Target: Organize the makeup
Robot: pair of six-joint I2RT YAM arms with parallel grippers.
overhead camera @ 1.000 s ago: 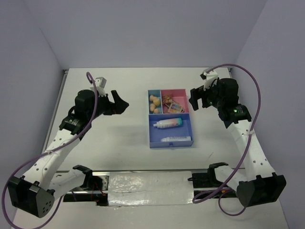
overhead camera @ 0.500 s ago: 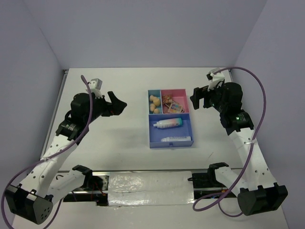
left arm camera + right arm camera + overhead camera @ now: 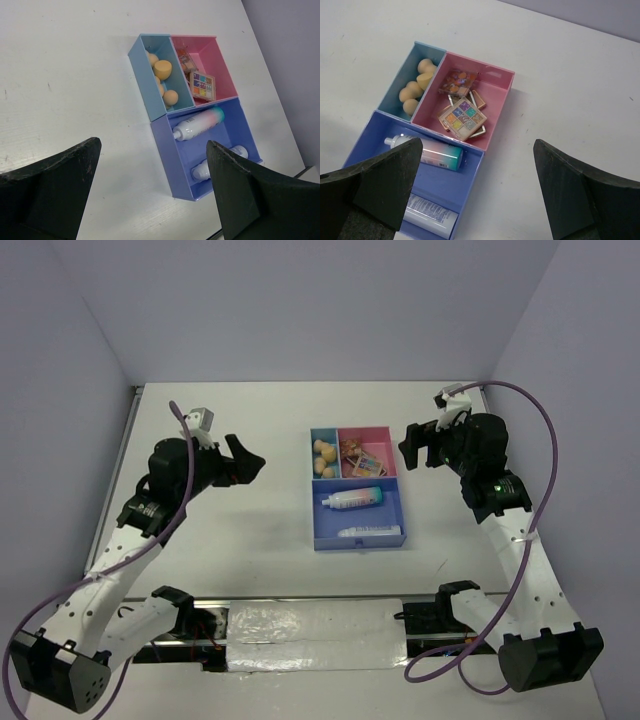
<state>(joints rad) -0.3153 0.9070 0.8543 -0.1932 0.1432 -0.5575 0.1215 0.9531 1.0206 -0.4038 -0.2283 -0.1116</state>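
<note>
The compartment tray [image 3: 317, 512] sits mid-table. Its light-blue compartment holds several beige sponges [image 3: 324, 452] [image 3: 163, 69] [image 3: 415, 88]. The pink compartment holds stacked eyeshadow palettes [image 3: 362, 457] [image 3: 202, 84] [image 3: 463, 116]. The large blue compartment holds the gradient bottle [image 3: 352, 498] [image 3: 198, 124] [image 3: 431, 150] and the slim white tube [image 3: 370, 532] [image 3: 216, 163] [image 3: 430, 216], both lying flat. My left gripper [image 3: 248, 455] [image 3: 152, 192] is open and empty, raised left of the tray. My right gripper [image 3: 411, 445] [image 3: 479, 190] is open and empty, raised right of the tray.
A grey rail [image 3: 300, 620] with black clamps runs along the table's near edge. Pale walls enclose the table on the left, the back and the right.
Both arms rose and drew back slightly from the tray between the earliest frame and now. The tray's contents have not moved.
</note>
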